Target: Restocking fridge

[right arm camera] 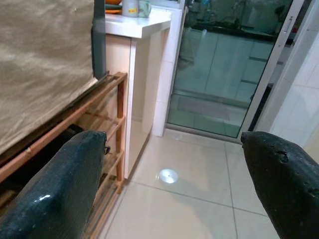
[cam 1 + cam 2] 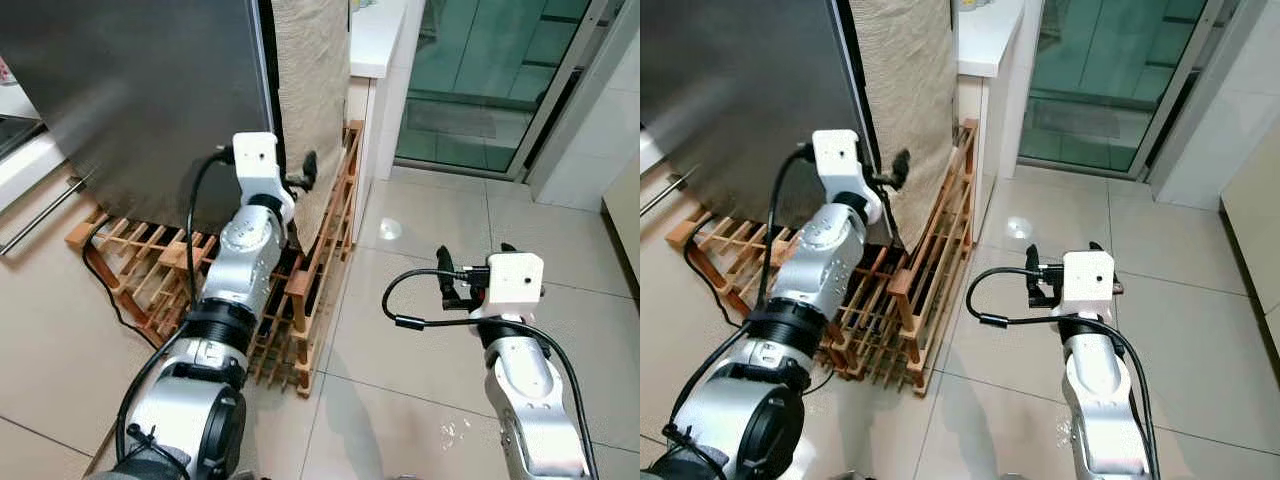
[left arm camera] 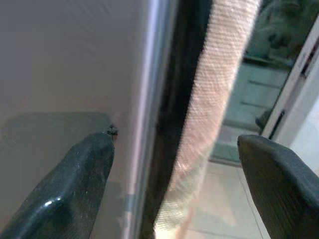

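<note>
Fridge (image 2: 140,100): door shut, standing on wooden rack (image 2: 300,290). Our left gripper (image 3: 172,184), fingers spread, straddles its door edge; we should hook squarely before pulling. Right gripper (image 1: 174,184) spread, empty, above floor.

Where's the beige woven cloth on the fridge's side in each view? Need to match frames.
Left eye view: beige woven cloth at top centre, right of the grey steel fridge door.
Right eye view: top centre-left.
Left wrist view: pale vertical strip between the open left gripper fingers.
Right wrist view: upper left.
Shared landmark: green glass sliding door.
</note>
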### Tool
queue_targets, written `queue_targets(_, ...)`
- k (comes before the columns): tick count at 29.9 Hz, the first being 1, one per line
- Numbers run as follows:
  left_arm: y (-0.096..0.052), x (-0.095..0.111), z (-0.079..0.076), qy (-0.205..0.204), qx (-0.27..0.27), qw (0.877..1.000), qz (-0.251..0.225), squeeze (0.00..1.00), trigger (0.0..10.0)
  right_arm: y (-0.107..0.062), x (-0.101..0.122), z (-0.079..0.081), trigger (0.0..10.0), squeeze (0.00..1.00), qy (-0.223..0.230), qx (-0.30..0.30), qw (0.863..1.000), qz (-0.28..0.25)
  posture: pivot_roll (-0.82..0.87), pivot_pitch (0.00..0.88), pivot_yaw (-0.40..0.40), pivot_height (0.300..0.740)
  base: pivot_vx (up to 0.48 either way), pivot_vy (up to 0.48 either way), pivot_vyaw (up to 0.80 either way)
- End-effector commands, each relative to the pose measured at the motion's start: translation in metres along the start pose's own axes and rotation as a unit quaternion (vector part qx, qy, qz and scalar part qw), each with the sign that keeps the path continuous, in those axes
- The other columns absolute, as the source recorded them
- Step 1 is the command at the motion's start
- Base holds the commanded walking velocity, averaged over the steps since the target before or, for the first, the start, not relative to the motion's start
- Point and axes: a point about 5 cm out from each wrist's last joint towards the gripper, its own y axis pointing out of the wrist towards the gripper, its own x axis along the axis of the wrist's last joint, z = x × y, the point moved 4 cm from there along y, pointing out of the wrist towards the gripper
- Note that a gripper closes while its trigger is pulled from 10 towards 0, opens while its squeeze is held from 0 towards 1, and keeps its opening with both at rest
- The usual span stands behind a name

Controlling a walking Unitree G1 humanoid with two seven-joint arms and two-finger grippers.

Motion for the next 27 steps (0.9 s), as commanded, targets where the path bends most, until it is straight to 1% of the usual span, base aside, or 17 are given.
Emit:
queue_targets(1,0.003,0.003,-0.007,-0.008,-0.005,1.000,-0.006,0.00,10.0,0.000,0.004,0.000,10.0,0.00,0.002,0.002,1.000,-0.003,-0.14,0.000,0.065,0.740,0.000,0.000,0.00)
queue_targets(5,0.006,0.009,-0.023,-0.033,-0.034,0.999,-0.017,0.00,10.0,0.000,0.005,0.001,10.0,0.00,0.001,0.003,1.000,-0.003,-0.14,0.000,0.066,0.740,0.000,0.000,0.00)
queue_targets(6,0.006,0.013,-0.032,-0.047,-0.058,0.997,-0.025,0.00,10.0,0.000,0.005,0.000,10.0,0.00,0.000,0.003,1.000,-0.003,-0.14,0.000,0.068,0.740,0.000,0.000,0.00)
queue_targets(7,0.006,0.016,-0.038,-0.056,-0.074,0.995,-0.030,0.00,10.0,0.000,0.005,-0.001,10.0,0.00,-0.001,0.002,1.000,-0.003,-0.14,0.000,0.070,0.740,0.000,0.000,0.00)
queue_targets(8,0.006,0.016,-0.038,-0.056,-0.074,0.995,-0.030,0.00,10.0,0.000,0.005,-0.001,10.0,0.00,-0.001,0.002,1.000,-0.003,-0.14,0.000,0.070,0.740,0.000,0.000,0.00)
queue_targets(10,0.005,0.021,-0.048,-0.059,-0.098,0.993,-0.041,0.00,10.0,0.001,0.006,-0.002,10.0,0.00,-0.002,0.001,1.000,-0.003,-0.14,0.000,0.073,0.740,0.000,0.000,0.00)
queue_targets(12,0.006,0.023,-0.052,-0.053,-0.103,0.992,-0.045,0.00,10.0,0.001,0.005,-0.002,10.0,0.00,-0.003,0.000,1.000,-0.003,-0.14,0.000,0.075,0.740,0.000,0.000,0.00)
queue_targets(17,0.011,0.019,-0.051,-0.023,-0.083,0.996,-0.036,0.00,10.0,0.003,0.004,-0.001,10.0,0.00,-0.004,0.001,1.000,-0.002,-0.14,0.000,0.073,0.740,0.000,0.000,0.00)
queue_targets(19,0.015,0.015,-0.053,-0.013,-0.075,0.997,-0.024,0.00,10.0,0.004,0.004,0.000,10.0,0.00,-0.004,0.002,1.000,-0.002,-0.14,0.000,0.075,0.740,0.000,0.000,0.00)
queue_targets(20,0.016,0.014,-0.057,-0.007,-0.076,0.997,-0.018,0.00,10.0,0.005,0.004,0.000,10.0,0.00,-0.005,0.003,1.000,-0.002,-0.14,0.000,0.075,0.740,0.000,0.000,0.00)
queue_targets(22,0.016,0.010,-0.069,-0.007,-0.095,0.995,-0.007,0.00,10.0,0.006,0.005,0.000,10.0,0.00,-0.005,0.003,1.000,-0.003,-0.14,0.000,0.078,0.740,0.000,0.000,0.00)
queue_targets(23,0.014,0.008,-0.080,-0.006,-0.114,0.993,-0.002,0.00,10.0,0.007,0.005,0.001,10.0,0.00,-0.005,0.003,1.000,-0.003,-0.15,0.000,0.078,0.740,0.000,0.000,0.00)
queue_targets(24,0.013,0.006,-0.087,-0.005,-0.127,0.992,0.001,0.00,10.0,0.008,0.005,0.001,10.0,0.00,-0.005,0.003,1.000,-0.004,-0.15,0.000,0.080,0.740,0.000,0.000,0.00)
queue_targets(26,0.005,-0.004,-0.117,-0.016,-0.189,0.982,0.018,0.00,10.0,0.009,0.006,0.001,10.0,0.00,-0.005,0.002,1.000,-0.005,-0.16,0.000,0.085,0.740,0.000,0.000,0.00)
queue_targets(27,0.005,-0.004,-0.117,-0.016,-0.189,0.982,0.018,0.00,10.0,0.009,0.006,0.001,10.0,0.00,-0.005,0.002,1.000,-0.005,-0.16,0.000,0.085,0.740,0.000,0.000,0.00)
